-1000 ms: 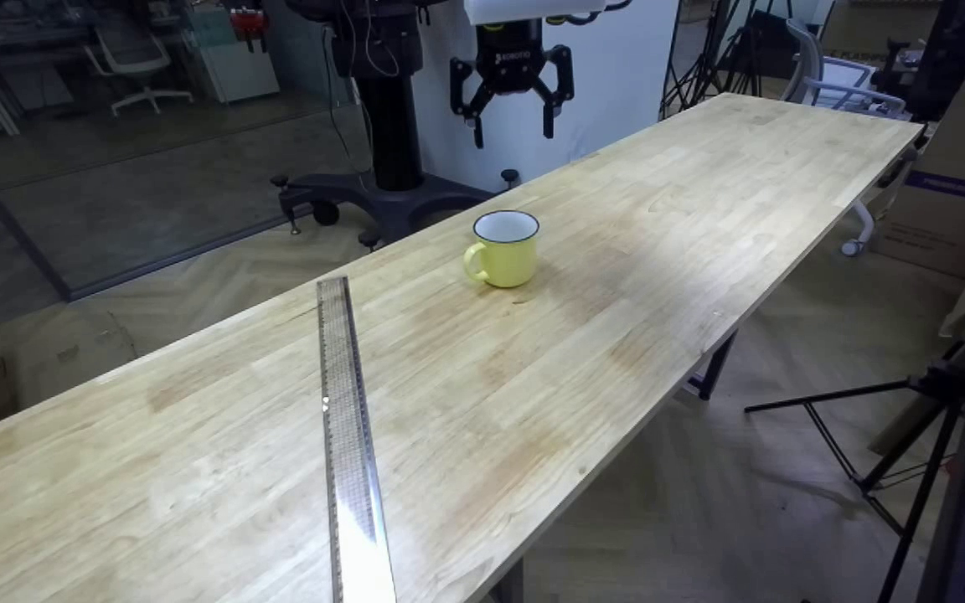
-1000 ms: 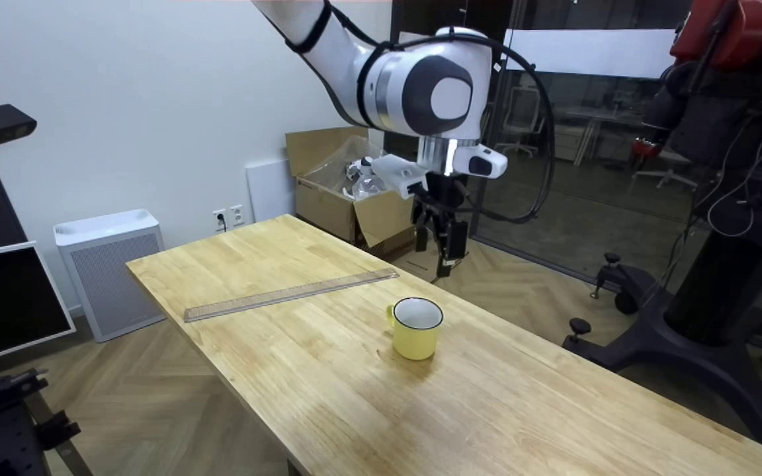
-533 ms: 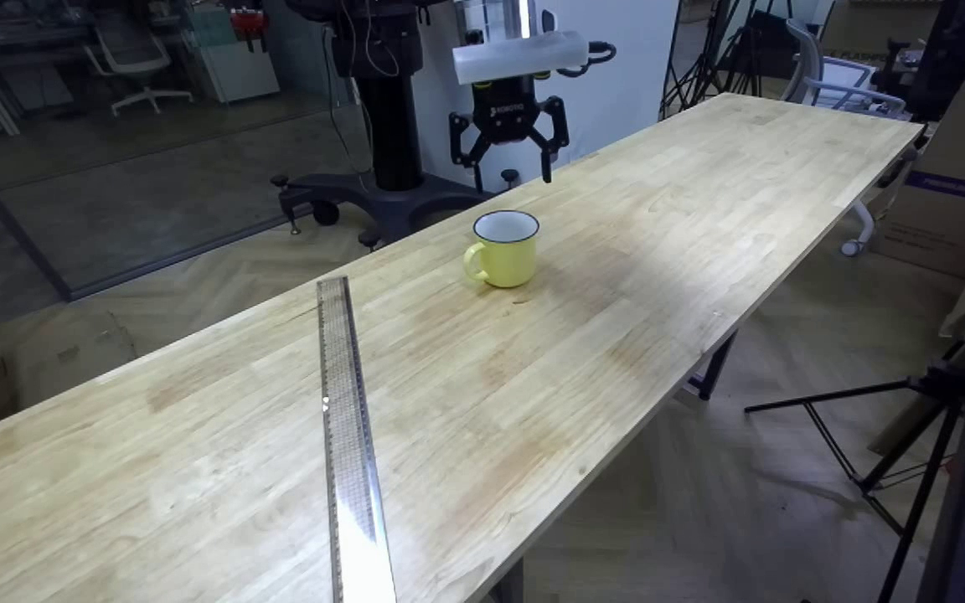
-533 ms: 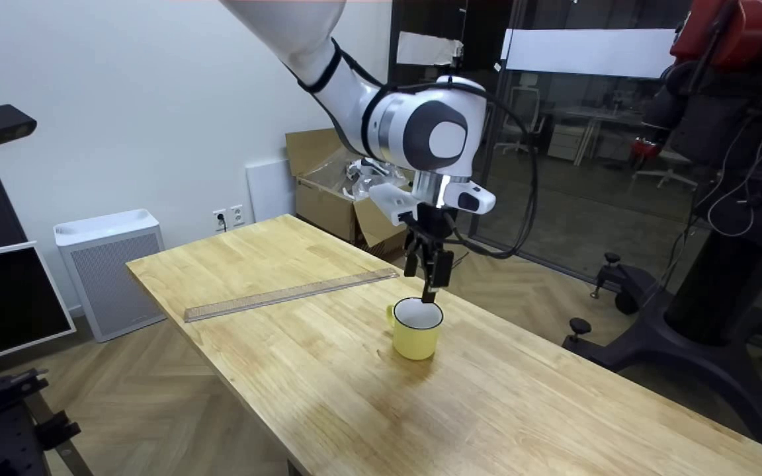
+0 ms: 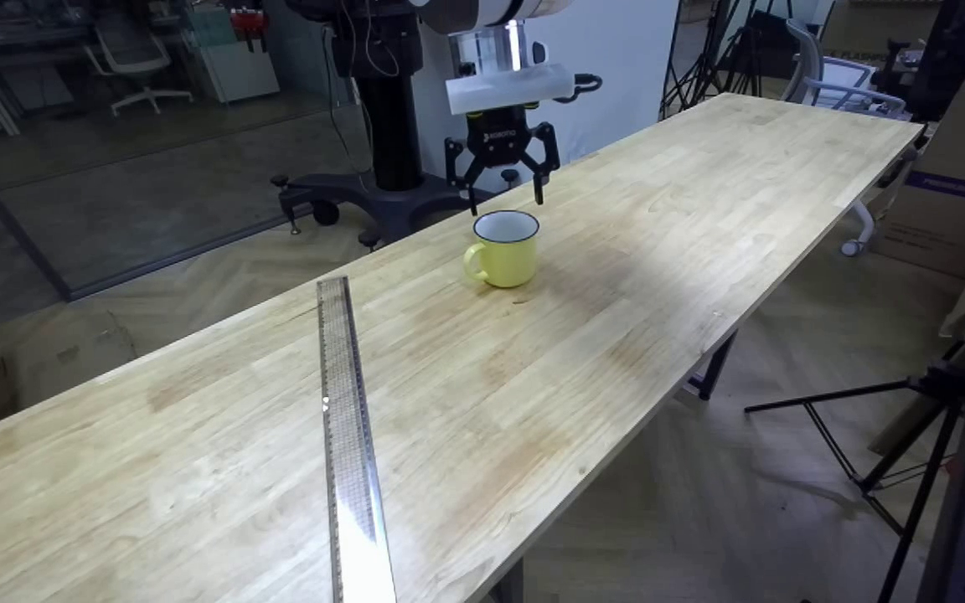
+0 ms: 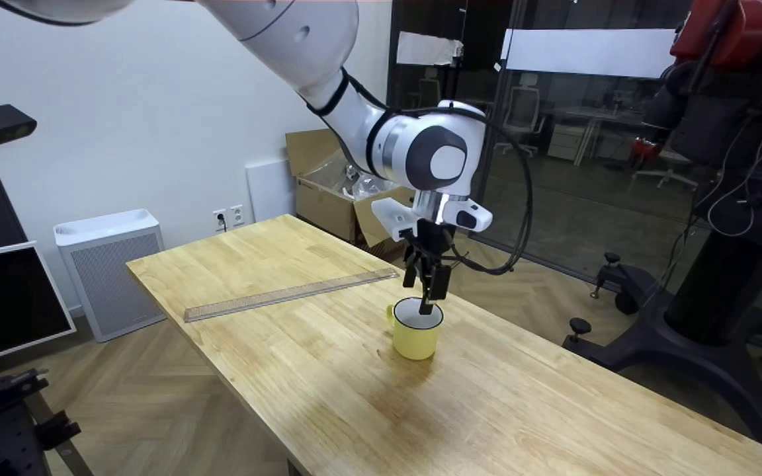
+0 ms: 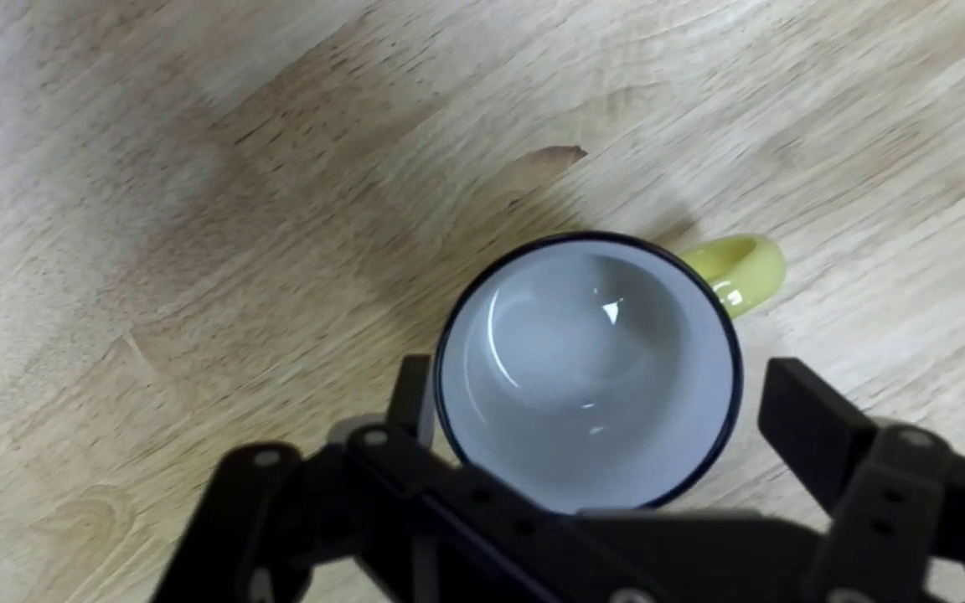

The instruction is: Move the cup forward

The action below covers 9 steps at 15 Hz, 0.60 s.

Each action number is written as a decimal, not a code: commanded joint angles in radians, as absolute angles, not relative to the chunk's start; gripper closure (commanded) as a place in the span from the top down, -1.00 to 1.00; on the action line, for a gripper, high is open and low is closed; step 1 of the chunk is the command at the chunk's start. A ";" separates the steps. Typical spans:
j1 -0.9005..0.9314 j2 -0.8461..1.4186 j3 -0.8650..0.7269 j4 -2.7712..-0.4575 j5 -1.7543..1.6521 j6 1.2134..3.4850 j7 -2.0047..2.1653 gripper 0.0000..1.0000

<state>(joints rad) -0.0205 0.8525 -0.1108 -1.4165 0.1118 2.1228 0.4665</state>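
Observation:
The yellow cup stands upright on the long wooden table (image 5: 633, 276), in both exterior views (image 5: 506, 264) (image 6: 414, 344). It has a white inside, a dark rim line and a small side handle (image 7: 742, 272). My gripper (image 5: 506, 205) is open and points down just above the cup in both exterior views (image 6: 424, 305). In the wrist view the cup (image 7: 575, 352) lies between the spread fingers (image 7: 809, 427). The left finger looks close to the rim; I cannot tell whether it touches. The gripper body hides the rim's lower edge.
A long clear ruler (image 5: 350, 419) lies across the table on the handle side of the cup. A dark wheeled robot base (image 6: 678, 357) stands beside the table. An open cardboard box (image 6: 328, 205) is behind the table's end. A tripod (image 5: 876, 469) stands off the other edge.
My gripper has come down from higher above the cup to just above it, still open. The cup and the ruler have not moved.

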 commanded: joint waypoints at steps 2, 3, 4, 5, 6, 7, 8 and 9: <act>-0.018 0.869 -0.113 -1.401 0.120 2.120 0.464 1.00; -0.019 0.872 -0.113 -1.398 0.120 2.119 0.464 1.00; -0.019 0.872 -0.113 -1.397 0.120 2.119 0.464 1.00; -0.016 0.878 -0.115 -1.391 0.119 2.127 0.470 1.00; -0.013 0.891 -0.116 -1.382 0.119 2.135 0.478 1.00; -0.012 0.900 -0.115 -1.376 0.120 2.137 0.478 1.00; -0.014 0.911 -0.112 -1.366 0.121 2.132 0.473 1.00; -0.018 0.922 -0.108 -1.354 0.123 2.125 0.465 1.00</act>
<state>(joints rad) -0.0181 0.8837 -0.1097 -1.4015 0.1168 2.1363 0.4645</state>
